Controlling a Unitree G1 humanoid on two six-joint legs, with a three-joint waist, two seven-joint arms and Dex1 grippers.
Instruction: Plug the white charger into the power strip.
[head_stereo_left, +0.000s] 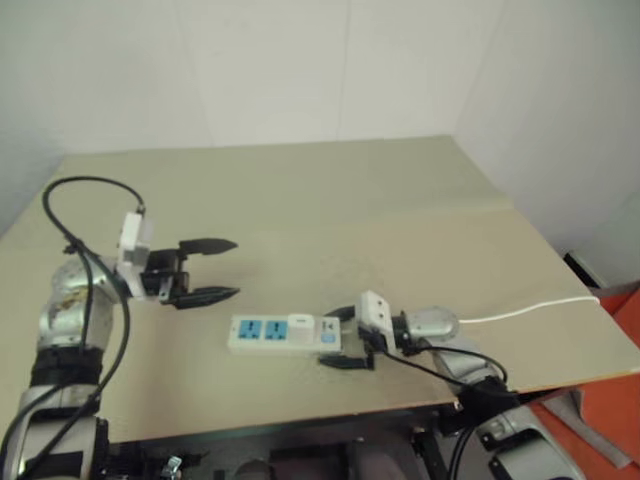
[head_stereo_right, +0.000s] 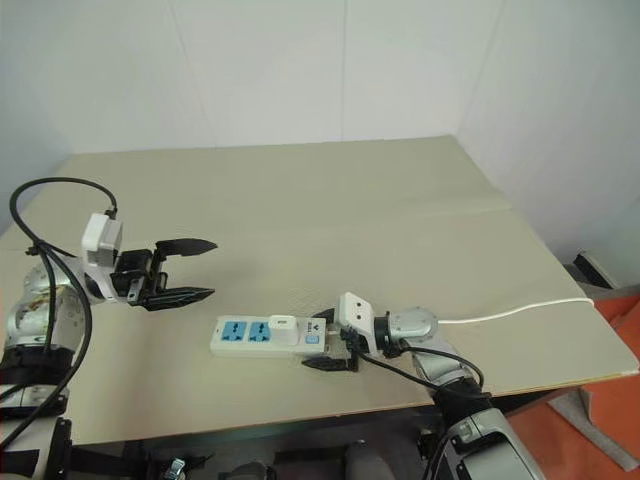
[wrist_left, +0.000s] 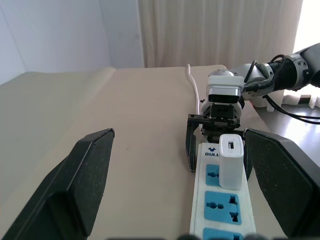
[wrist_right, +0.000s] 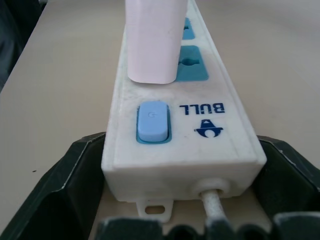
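Standing in power strip (head_stereo_left: 285, 334), seemingly seated: white charger (head_stereo_left: 300, 323).

The power strip (head_stereo_left: 284, 334) lies flat near the front edge of the table (head_stereo_left: 330, 200), with the white charger (head_stereo_left: 301, 323) standing upright in the socket nearest its switch end. The right end effector (head_stereo_left: 345, 338) has its black fingers on either side of that end. The left end effector (head_stereo_left: 209, 270) hovers toward the left edge, fingers spread wide, empty. A thin white cord (head_stereo_left: 530, 309) trails to the right edge.
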